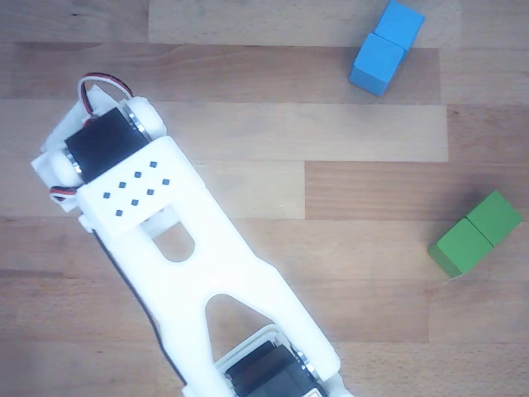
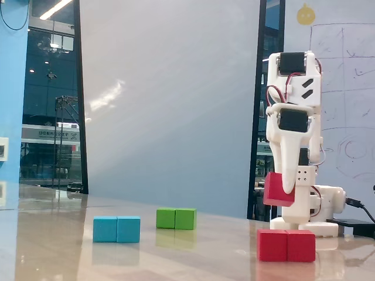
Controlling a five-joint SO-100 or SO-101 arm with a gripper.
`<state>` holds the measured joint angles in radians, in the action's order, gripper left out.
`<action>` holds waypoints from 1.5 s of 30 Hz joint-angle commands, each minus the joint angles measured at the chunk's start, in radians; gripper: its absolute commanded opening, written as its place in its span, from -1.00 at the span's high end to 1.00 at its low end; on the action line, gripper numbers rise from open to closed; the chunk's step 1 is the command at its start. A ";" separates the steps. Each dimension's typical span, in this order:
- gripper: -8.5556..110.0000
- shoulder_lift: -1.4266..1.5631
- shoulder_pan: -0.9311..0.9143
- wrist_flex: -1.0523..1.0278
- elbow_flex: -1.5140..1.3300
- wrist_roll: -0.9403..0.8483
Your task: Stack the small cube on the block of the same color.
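In the fixed view we see the pincer (image 2: pixel 283 190) pointing straight down, its fingers clamped on the small cube (image 2: pixel 275 190), which hangs slightly tilted in the air. The cube sits above the block (image 2: pixel 286 245) with a clear gap between its lower edge and the block's top face; the two do not touch. The cube hangs over the left half of the block in this view. The block lies flat on the counter (image 2: pixel 176 257), with its seam running vertically across the middle, close to the arm's white base.

To the left, well apart from the red block, the blue block (image 2: pixel 116 229) and the green block (image 2: pixel 176 218) rest on the counter, the green one farther back. The stretch of counter between them and the red block is open.

In the other view, looking down, we see the white arm (image 1: pixel 190 256) crossing the wooden counter (image 1: pixel 372 165) diagonally and covering the pincer and both red pieces. There the blue block (image 1: pixel 386 48) lies near the top edge and the green block (image 1: pixel 474 233) near the right edge, both clear of the arm.
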<state>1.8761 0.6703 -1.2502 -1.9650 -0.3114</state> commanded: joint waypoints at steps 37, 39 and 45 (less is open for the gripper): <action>0.64 -0.114 0.017 0.038 0.133 0.005; 0.64 -0.118 0.017 0.038 0.129 0.006; 0.64 -0.161 0.018 0.038 0.132 0.006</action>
<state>1.7012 0.6765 -1.2272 -1.9313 -0.3114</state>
